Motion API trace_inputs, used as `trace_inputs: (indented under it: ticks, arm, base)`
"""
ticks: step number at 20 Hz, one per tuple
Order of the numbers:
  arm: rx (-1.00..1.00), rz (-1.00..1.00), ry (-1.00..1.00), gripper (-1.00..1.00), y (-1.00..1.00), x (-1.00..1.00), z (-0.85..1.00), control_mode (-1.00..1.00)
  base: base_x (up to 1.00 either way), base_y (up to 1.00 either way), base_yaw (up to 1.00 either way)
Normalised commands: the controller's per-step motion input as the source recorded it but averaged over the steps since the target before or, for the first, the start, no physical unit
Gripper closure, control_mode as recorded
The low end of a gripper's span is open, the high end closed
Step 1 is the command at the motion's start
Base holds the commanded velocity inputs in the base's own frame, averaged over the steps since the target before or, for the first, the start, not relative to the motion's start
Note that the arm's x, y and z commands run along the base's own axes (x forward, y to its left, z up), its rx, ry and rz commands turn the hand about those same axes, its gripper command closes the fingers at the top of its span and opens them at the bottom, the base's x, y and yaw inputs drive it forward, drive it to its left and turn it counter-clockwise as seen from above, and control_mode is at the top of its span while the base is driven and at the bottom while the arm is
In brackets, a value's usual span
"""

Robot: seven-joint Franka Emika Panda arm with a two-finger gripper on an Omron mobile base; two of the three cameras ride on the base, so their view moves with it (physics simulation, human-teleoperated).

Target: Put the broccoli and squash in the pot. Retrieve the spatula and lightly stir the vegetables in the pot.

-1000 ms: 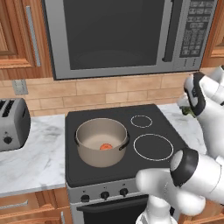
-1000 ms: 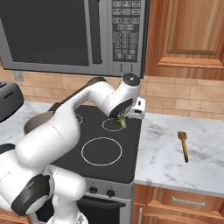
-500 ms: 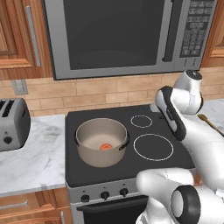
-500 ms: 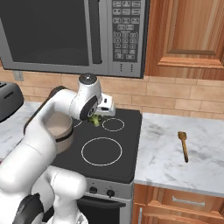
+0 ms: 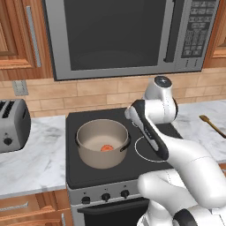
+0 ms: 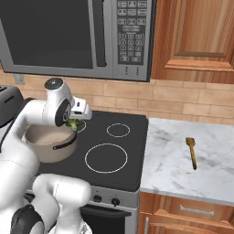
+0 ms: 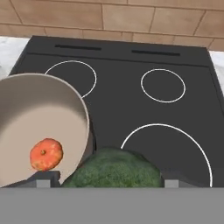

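Glossy black stovetop [image 7: 131, 109] lies under our gripper [image 7: 105, 177], which grasps the lumpy green broccoli [image 7: 114, 170]. Beside it to one side, the smooth round pot [image 7: 26, 113] holds the orange squash [image 7: 46, 154]. Our arm bends low over the pot's rim.

A black cooktop [image 5: 88, 176] with white burner rings is set between two marble counters [image 6: 183, 173]. A steel microwave [image 5: 123, 35] is mounted above, against a tan brick backsplash [image 6: 183, 98]. A toaster [image 5: 11, 126] (silver, partly cropped) is stood on the left counter.
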Motion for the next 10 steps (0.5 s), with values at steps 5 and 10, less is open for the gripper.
trace_inputs:
  ticks: [5,10]
  arm:
    - [0.0,0.14,0.06,1.0,0.97,0.0,0.0,-1.0]
    - [0.0,0.11,0.09,1.0,0.7,0.0,-0.02,-1.0]
  base:
    - [0.0,0.0,0.0]
    - [0.0,0.0,0.0]
